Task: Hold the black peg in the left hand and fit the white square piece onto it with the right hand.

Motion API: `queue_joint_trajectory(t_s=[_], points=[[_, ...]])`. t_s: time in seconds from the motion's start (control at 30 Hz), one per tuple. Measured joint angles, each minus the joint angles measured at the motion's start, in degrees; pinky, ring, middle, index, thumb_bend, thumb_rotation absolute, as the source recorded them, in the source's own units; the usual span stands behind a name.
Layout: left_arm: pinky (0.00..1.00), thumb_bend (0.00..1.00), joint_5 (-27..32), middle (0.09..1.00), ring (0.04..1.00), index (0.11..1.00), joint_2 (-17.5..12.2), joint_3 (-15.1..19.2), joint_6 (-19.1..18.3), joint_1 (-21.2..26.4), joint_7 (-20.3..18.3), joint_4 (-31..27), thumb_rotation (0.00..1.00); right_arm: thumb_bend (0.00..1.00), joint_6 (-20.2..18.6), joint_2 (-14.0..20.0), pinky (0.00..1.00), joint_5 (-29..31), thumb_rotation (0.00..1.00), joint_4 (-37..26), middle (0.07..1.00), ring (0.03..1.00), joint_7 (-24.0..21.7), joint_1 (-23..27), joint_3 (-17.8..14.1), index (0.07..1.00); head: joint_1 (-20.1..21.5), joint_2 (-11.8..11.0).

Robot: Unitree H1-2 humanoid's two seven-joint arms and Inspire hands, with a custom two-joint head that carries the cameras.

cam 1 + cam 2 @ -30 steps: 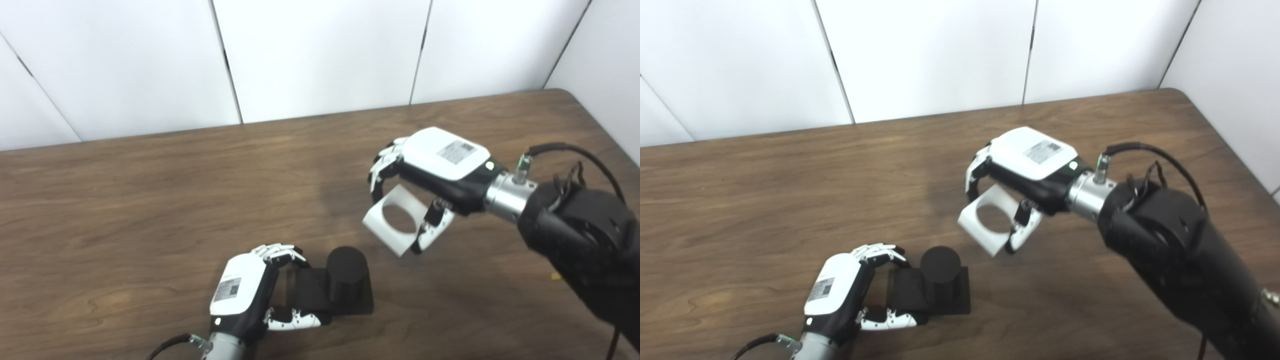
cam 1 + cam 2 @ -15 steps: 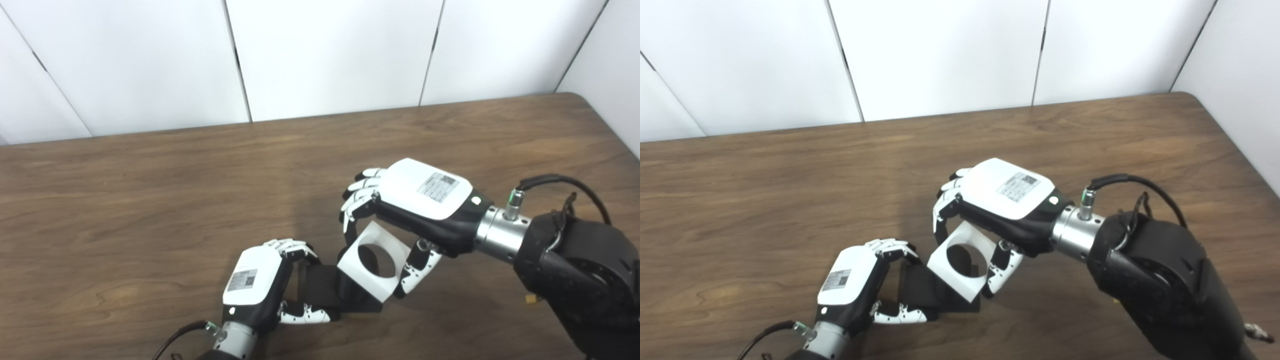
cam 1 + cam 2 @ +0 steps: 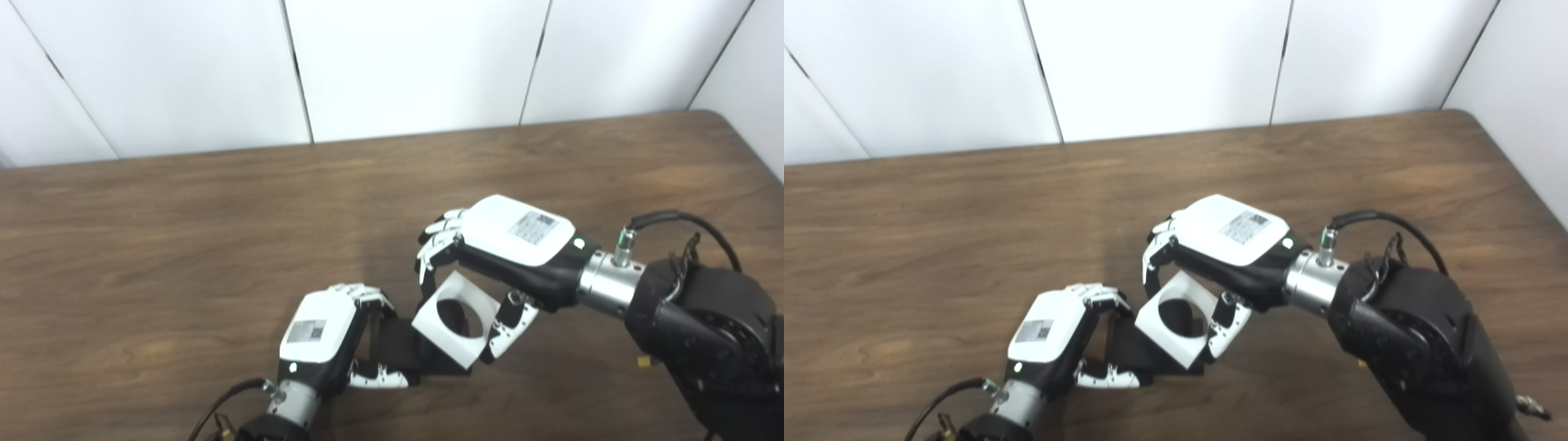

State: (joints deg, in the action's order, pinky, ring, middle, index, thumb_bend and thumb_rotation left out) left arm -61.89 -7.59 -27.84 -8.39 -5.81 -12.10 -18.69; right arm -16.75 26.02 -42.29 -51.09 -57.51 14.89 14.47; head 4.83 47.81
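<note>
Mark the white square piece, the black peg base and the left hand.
white square piece (image 3: 432,327), left eye view, lower-left face.
black peg base (image 3: 398,340), left eye view, flat top.
left hand (image 3: 1048,324), right eye view, white back cover.

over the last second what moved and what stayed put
The right robot hand carried the white square piece down and leftward from mid-air, so its hole now sits over the black peg. The left robot hand kept its grip on the peg's base, in place on the table.
</note>
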Motion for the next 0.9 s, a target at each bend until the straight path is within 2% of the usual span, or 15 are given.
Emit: queue_joint_trajectory(t_s=[0.53,0.77,0.9], points=[[0.84,0.52,-1.09,0.762,0.816,0.486,-0.1,-0.63,-1.48,0.35,-2.26,-1.19,0.05,0.52,3.0,-0.22,0.87,-2.09,0.13,2.38,0.742,0.858,1.36,-1.56,0.11,0.484,0.0,0.53],[0.84,0.52,-1.63,0.759,0.815,0.486,-0.13,-1.09,-2.15,0.36,-2.8,-1.71,0.05,0.52,4.9,-2.69,0.9,-5.16,0.13,3.63,0.735,0.86,2.81,-1.64,1.63,0.483,0.44,0.62],[0.83,0.52,-1.98,0.757,0.812,0.486,-0.12,-1.25,-2.19,0.35,-2.94,-1.85,0.05,0.52,6.18,-4.47,0.88,-6.66,0.13,3.85,0.732,0.857,3.24,-2.1,2.53,0.483,0.35,0.79]])
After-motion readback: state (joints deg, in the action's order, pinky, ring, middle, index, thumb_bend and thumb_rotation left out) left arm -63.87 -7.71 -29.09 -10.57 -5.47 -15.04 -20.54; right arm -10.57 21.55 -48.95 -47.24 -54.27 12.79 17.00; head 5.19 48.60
